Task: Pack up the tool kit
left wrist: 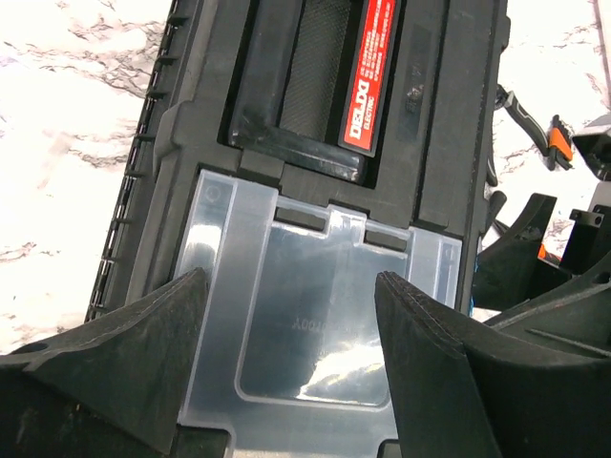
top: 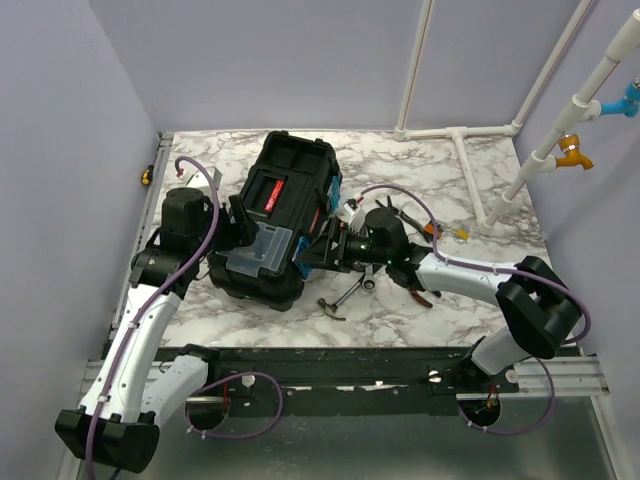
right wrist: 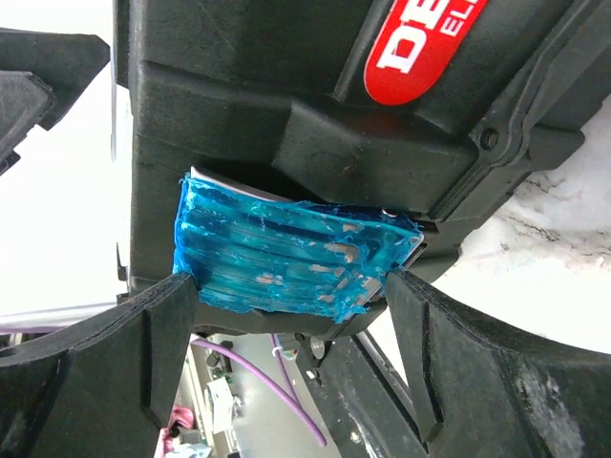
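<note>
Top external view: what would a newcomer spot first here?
The black tool case with its red label sits mid-table, both arms crowded against it. The left gripper straddles its clear lid; the right gripper brackets a blue latch. A hammer lies loose beside the case.

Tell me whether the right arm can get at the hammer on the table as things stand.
Probably yes. The hammer lies uncovered on the table, close by the right hand. That hand brackets the blue latch of the toolbox, so it would have to back away first.
</note>
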Available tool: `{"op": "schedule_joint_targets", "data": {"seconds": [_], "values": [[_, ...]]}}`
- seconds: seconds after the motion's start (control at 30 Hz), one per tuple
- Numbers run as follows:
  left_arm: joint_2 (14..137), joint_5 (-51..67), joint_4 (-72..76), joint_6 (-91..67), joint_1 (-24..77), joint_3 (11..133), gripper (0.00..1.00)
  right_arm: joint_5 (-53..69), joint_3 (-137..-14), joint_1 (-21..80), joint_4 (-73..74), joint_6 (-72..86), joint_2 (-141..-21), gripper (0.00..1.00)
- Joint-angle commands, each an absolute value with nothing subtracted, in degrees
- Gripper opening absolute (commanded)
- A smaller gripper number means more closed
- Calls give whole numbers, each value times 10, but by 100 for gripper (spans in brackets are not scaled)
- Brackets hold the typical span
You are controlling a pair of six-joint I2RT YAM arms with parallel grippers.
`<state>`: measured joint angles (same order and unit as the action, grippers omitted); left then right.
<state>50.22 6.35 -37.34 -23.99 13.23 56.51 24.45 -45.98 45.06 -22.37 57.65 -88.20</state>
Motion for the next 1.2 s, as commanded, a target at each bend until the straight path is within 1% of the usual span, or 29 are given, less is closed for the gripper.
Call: {"op": "schedule_joint_targets", "data": {"seconds": [0.0, 0.07, 0.1, 0.13, 0.27, 0.3, 0.57, 0.7, 0.73, 0.83, 0.93, 1.03, 1.17], "values": [[533, 119, -384, -233, 102, 579, 74, 180, -441, 458, -183, 598, -880, 88], [539, 140, -385, -230, 80, 579, 75, 177, -440, 458, -192, 611, -880, 89], [540, 154, -383, -229, 68, 578, 75, 176, -439, 458, -195, 619, -880, 93], [541, 164, -382, -229, 56, 577, 75, 175, -439, 458, -196, 628, -880, 95], [543, 201, -368, -229, 18, 567, 76, 164, -424, 458, -224, 664, -877, 95], [544, 211, -364, -229, 12, 565, 76, 164, -422, 459, -229, 672, -877, 100], [560, 249, -351, -231, -22, 558, 76, 183, -422, 460, -272, 705, -895, 100], [565, 259, -351, -227, -33, 559, 76, 170, -421, 460, -258, 694, -880, 100], [567, 261, -350, -227, -35, 559, 76, 164, -421, 460, -249, 690, -875, 98], [575, 271, -348, -225, -41, 559, 76, 150, -415, 460, -224, 680, -865, 89], [585, 280, -347, -223, -46, 559, 76, 147, -404, 460, -217, 678, -865, 85], [592, 287, -345, -223, -49, 557, 76, 144, -383, 460, -237, 684, -870, 81], [598, 297, -342, -225, -50, 554, 76, 155, -377, 460, -266, 689, -893, 71]]}}
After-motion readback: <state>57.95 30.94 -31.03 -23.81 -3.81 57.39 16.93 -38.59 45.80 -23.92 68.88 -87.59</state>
